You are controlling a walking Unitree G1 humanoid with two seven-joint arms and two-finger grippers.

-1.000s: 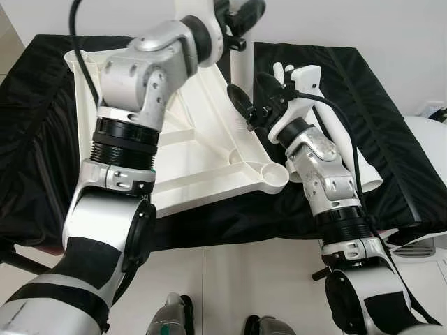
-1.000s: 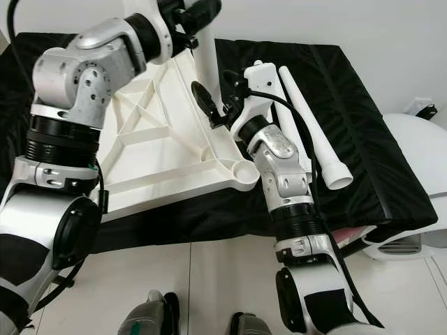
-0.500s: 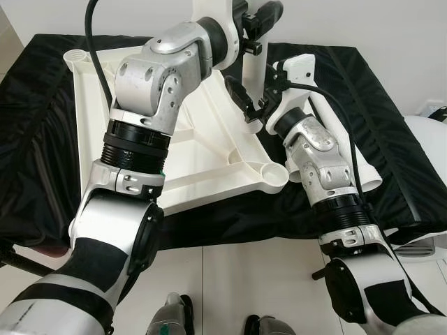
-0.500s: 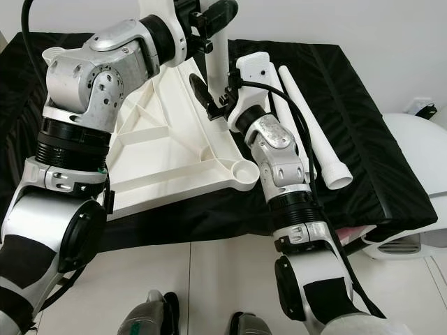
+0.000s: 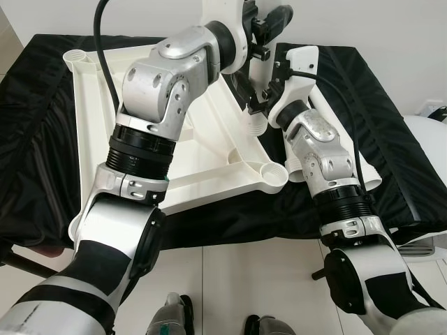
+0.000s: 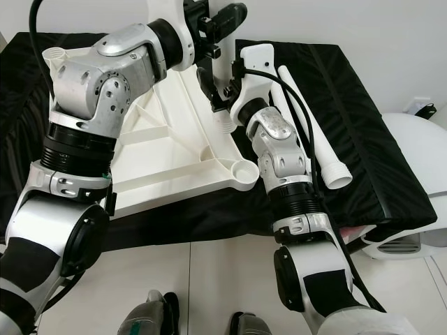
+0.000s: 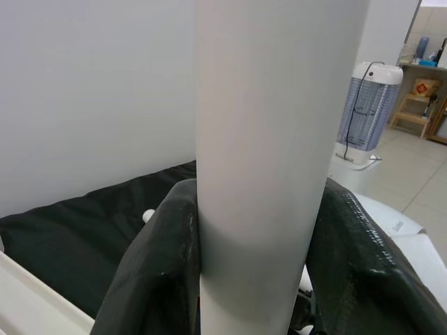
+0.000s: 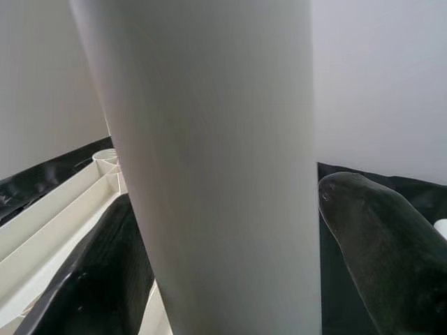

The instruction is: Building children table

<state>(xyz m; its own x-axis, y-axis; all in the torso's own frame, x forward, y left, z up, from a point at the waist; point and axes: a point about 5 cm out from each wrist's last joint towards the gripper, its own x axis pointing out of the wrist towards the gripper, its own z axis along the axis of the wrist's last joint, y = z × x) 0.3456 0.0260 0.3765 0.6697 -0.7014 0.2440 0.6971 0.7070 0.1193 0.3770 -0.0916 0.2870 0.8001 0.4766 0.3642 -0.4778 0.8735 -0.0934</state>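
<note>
The white tabletop (image 5: pixel 202 150) lies upside down on a black cloth, with a round leg socket (image 5: pixel 271 171) at its near corner. A white table leg (image 5: pixel 259 73) stands upright above it, its ribbed lower end (image 5: pixel 256 125) hanging just over the ribbed underside. My left gripper (image 5: pixel 269 17) is shut on the leg high up; its black fingers (image 7: pixel 154 279) press both sides of the leg (image 7: pixel 279 139). My right gripper (image 5: pixel 253 98) is open around the leg (image 8: pixel 216 160) lower down, close to the ribbed end.
Two spare white legs (image 6: pixel 318 150) lie on the black cloth (image 6: pixel 363 139) to the right of my right arm. A white rounded appliance (image 6: pixel 415 146) stands at the far right. Pale floor tiles (image 5: pixel 230 279) run along the cloth's near edge.
The upright leg has shifted to the right and lifted, so its ribbed end now shows. My right gripper is now open around it; the left arm moved along with it.
</note>
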